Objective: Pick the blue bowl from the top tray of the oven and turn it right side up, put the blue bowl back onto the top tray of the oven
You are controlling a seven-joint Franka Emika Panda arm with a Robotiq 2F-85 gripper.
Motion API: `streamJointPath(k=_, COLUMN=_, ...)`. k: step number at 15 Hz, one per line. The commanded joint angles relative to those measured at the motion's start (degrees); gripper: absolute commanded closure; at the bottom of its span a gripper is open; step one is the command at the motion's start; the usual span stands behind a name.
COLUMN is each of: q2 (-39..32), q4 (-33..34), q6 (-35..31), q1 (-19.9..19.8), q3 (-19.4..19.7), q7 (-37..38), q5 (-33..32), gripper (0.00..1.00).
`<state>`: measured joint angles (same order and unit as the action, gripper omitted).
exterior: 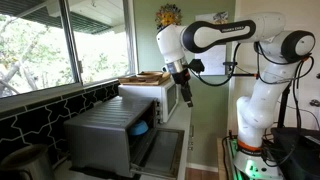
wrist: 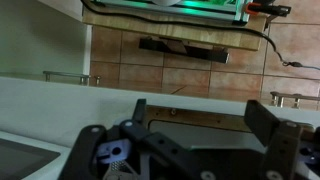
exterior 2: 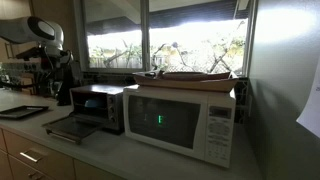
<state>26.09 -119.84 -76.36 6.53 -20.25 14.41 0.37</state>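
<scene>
Looking first for the blue bowl (exterior: 140,127), we find it as a small blue patch inside the open mouth of the oven (exterior: 100,135), in the lower middle of an exterior view. It seems to sit on the upper tray, but we cannot tell from here whether it lies upside down. The oven door (exterior: 162,150) is folded down in front of it. Just behind the oven stands a white microwave (exterior: 150,98) with a wooden tray (exterior: 145,77) on top.

The gripper (exterior: 183,97) hangs above and to the right of the oven's mouth, well apart from the bowl. In the wrist view its fingers (wrist: 262,118) stand wide apart at the bottom of the frame, with nothing between them.

We judge that the step in hand is the approach into the oven. To do it well, we should first bring the claw down in front of the lowered door and then go in level, so that the wrist clears the upper edge of the opening. We keep the jaws wide until one finger is on each side of the bowl's wall. A grasp at the near side seems best, because it leaves room to draw the bowl fully out before we turn it.
</scene>
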Motion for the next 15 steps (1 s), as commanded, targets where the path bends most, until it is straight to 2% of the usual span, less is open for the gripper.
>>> streamJointPath(k=1, q2=-0.4, q4=0.2, q6=0.1, q1=1.7, q3=1.2, q7=0.6, q5=-0.4, gripper=0.0)
streamJointPath(k=10, q2=-0.4, q4=0.2, q6=0.1, q1=1.7, q3=1.2, q7=0.6, q5=-0.4, gripper=0.0)
streamJointPath(k=12, q2=0.2, q4=-2.2, q6=-3.5, q1=1.4, q3=3.4, q7=0.6, q5=3.7, gripper=0.0)
streamJointPath(k=15, q2=1.2, q4=-7.2, q6=-12.2, q1=1.3, q3=6.5, q7=-0.6, q5=11.0, gripper=0.0)
